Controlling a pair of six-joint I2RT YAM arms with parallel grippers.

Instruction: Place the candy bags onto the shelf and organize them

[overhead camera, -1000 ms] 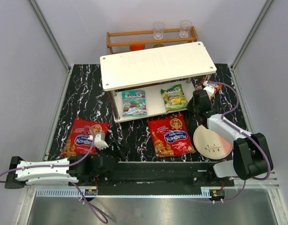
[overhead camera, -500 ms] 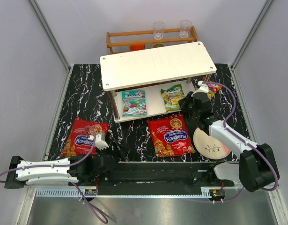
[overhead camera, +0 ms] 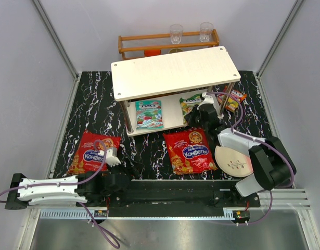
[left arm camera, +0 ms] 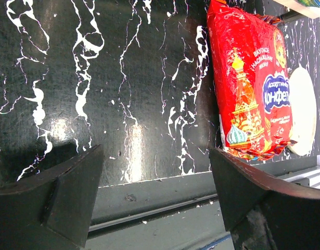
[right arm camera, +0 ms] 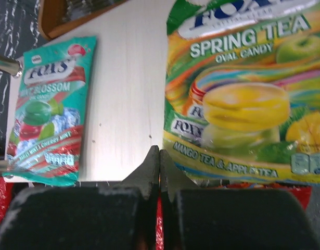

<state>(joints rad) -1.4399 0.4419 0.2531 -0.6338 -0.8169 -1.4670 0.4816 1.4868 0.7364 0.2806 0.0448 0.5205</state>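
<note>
The white shelf (overhead camera: 173,72) stands mid-table. On its lower board (right arm camera: 129,88) lie a teal candy bag (overhead camera: 148,114) (right arm camera: 45,112) and a green-yellow one (overhead camera: 189,102) (right arm camera: 243,99). My right gripper (overhead camera: 197,119) (right arm camera: 160,155) hovers shut and empty at the board's front edge, just left of the green-yellow bag's lower corner. A small red-orange bag (overhead camera: 233,98) lies on the table right of the shelf. Two large red bags lie in front, one left (overhead camera: 93,152) and one centre (overhead camera: 190,151) (left arm camera: 251,83). My left gripper (overhead camera: 112,156) (left arm camera: 157,174) stands open over bare table.
A round pink-and-cream plate (overhead camera: 233,159) (left arm camera: 302,109) lies right of the centre red bag, under the right arm. A brown wooden rack (overhead camera: 169,42) with two glasses (overhead camera: 176,33) stands behind the shelf. Grey walls close in three sides.
The right arm has swung left from beside the red-orange bag to the front of the shelf's lower board, staying shut. The red-orange bag now shows fully. The left arm has not moved.
</note>
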